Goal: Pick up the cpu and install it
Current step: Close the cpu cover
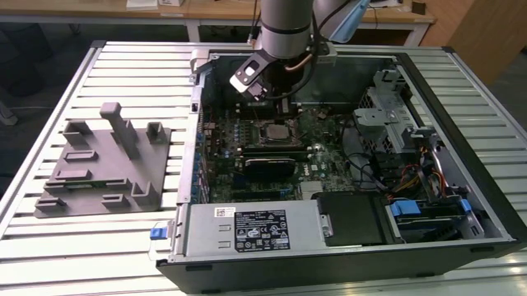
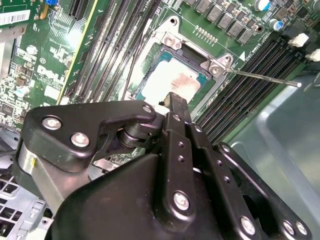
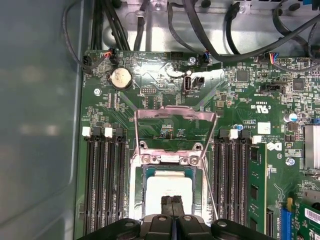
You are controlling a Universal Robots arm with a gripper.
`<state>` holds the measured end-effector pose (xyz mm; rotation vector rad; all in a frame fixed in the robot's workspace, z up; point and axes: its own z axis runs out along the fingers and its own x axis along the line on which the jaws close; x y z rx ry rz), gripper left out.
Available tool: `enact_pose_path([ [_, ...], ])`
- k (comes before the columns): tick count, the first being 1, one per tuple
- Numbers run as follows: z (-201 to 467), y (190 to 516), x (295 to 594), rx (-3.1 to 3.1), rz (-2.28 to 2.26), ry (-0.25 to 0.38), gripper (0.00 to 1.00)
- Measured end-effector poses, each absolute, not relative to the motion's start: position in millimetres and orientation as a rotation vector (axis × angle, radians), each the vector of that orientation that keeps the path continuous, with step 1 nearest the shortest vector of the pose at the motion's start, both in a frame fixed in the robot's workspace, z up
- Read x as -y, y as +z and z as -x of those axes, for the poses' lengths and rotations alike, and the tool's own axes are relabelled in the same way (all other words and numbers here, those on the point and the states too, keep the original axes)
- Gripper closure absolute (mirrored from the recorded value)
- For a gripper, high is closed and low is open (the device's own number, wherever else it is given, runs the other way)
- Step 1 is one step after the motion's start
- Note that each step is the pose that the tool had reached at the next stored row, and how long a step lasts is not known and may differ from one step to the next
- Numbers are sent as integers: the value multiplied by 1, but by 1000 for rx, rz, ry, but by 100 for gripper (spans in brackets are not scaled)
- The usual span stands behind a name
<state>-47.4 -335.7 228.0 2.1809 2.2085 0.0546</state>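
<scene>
The open computer case (image 1: 329, 268) sits on the slatted table, with the grey tray (image 1: 91, 179) well off to the exterior view's left. The tray looks out of play now. The arm is parked over the motherboard (image 3: 165, 85).

The gripper (image 3: 171, 206) hangs right above the socket (image 2: 167, 40). Its 2 fingers are pinched together with nothing between them that I can see.

The load plate (image 3: 175, 111) is flipped up and the cpu (image 3: 167, 187) is lying inside the socket frame, silver top up. I can't tell if the tips actually touch it.

My take on the seating step:
- Any contact should be light and straight down, because a sideways nudge could bend pins.
- All 4 edges should sit flat inside the frame.
- Stay clear of the thin lever (image 2: 260, 77) sticking out beside the socket.
</scene>
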Motion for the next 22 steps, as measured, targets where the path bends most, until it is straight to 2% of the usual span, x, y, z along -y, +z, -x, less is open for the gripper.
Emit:
enact_pose_path([
  [22, 47, 237, 336, -2208, -2181, 55, 89],
])
